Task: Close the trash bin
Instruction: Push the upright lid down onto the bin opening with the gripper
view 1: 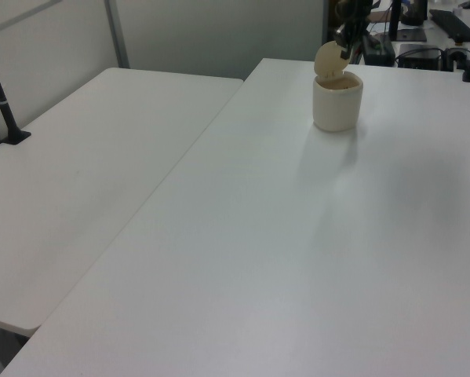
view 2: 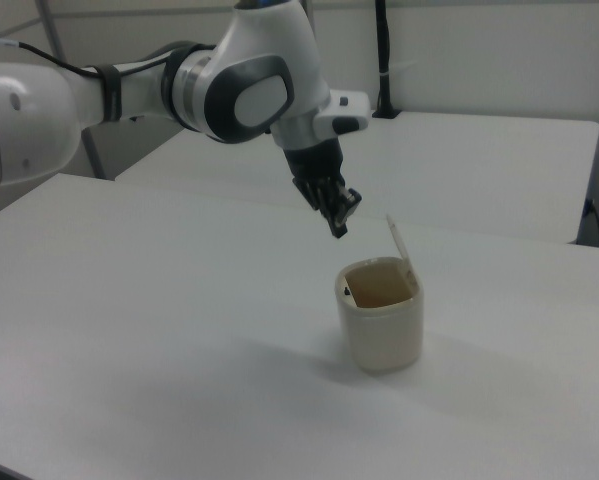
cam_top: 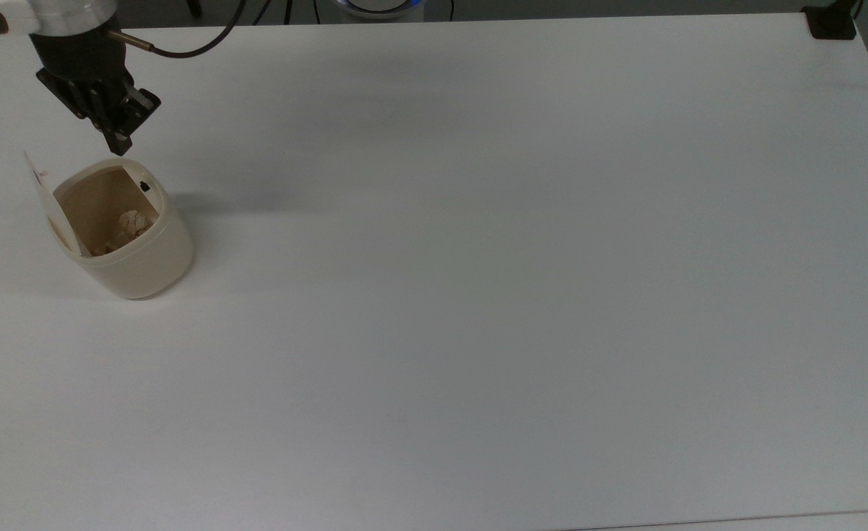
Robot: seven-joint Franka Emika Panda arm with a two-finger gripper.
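Crumpled paper (cam_top: 133, 222) inside open trash bin (cam_top: 139, 258).

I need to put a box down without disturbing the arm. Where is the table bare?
Nearly everywhere: the white table is bare from the cream plastic trash bin across to the top view's right and bottom edges. Crowded only at the top view's upper left, where the black gripper hangs above the open bin.
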